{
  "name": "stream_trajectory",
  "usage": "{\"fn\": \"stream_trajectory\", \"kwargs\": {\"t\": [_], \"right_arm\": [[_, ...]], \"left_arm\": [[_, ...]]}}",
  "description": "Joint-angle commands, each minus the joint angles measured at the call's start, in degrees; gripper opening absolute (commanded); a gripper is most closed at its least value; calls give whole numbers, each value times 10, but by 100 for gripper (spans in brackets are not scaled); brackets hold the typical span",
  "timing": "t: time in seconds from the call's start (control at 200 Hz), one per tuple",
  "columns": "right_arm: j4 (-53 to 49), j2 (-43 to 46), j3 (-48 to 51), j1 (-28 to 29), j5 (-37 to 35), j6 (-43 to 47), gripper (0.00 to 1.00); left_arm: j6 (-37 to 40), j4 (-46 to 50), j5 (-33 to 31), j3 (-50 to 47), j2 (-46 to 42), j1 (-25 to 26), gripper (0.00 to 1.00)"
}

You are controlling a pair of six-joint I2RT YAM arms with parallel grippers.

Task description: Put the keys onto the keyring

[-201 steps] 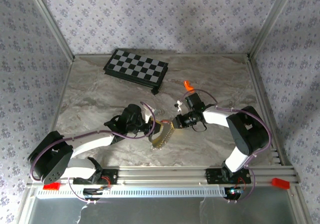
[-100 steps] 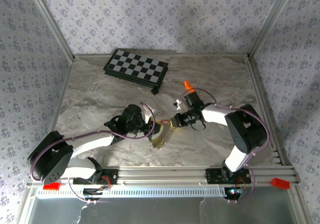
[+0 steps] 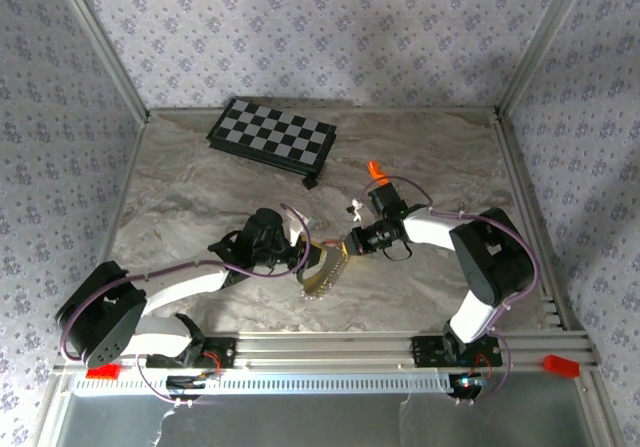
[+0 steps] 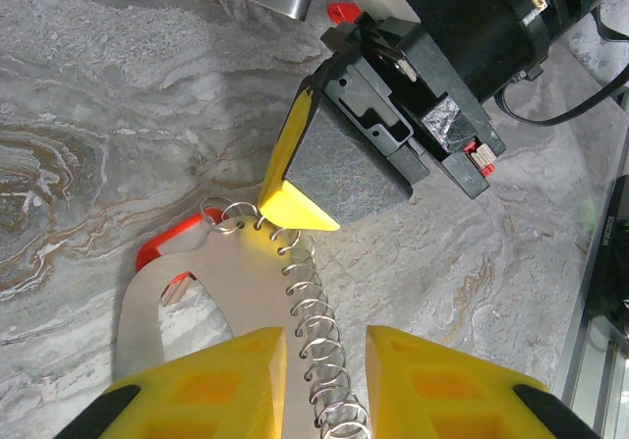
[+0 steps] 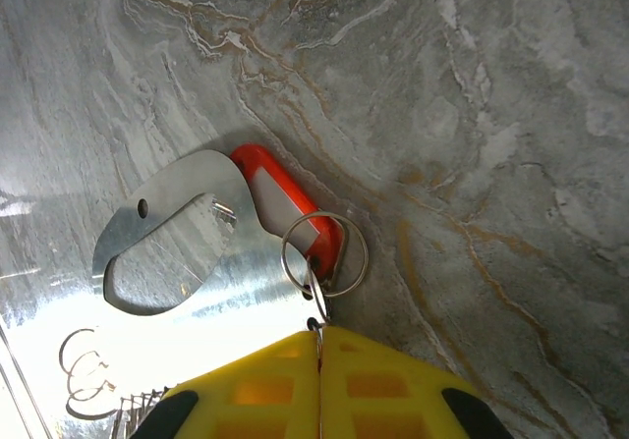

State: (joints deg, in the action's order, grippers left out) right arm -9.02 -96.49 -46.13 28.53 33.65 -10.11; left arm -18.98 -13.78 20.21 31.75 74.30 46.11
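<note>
One keyring (image 5: 284, 252), one red key (image 5: 280, 195), one chequered board (image 3: 272, 135)

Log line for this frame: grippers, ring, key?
left gripper: grip unclear, straddling coil | right gripper: shut on ring | ring: overlaps red key end

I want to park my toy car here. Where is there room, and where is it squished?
Bare marble lies left, between the chequered board and the left arm, and far right, between the orange piece and the side rail. The middle is crowded: the left end effector and right end effector meet at the keyring.
</note>
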Motion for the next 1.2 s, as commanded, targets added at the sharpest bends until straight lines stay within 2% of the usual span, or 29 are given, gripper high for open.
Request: {"fn": "stream_trajectory", "kwargs": {"t": [0.0,0.23,0.48,0.68,0.954,1.194], "right_arm": [[-28,14,-13,3,-4,19,5],[-43,56,-13,8,-16,45,0],[-18,179,17,44,-52,102,0],[29,295,48,80,-41,128,0],[88,446,72,133,-9,151,0],[100,497,54,170,6,158,0]], "left_arm": [[-1,-12,12,-4,-12,-3,27],[-1,-7,10,-5,-20,-3,27],[-1,0,14,-11,-65,-2,27],[15,10,34,-29,-164,4,23],[70,72,30,-35,-348,50,24],[94,89,41,-12,-411,83,25]]}}
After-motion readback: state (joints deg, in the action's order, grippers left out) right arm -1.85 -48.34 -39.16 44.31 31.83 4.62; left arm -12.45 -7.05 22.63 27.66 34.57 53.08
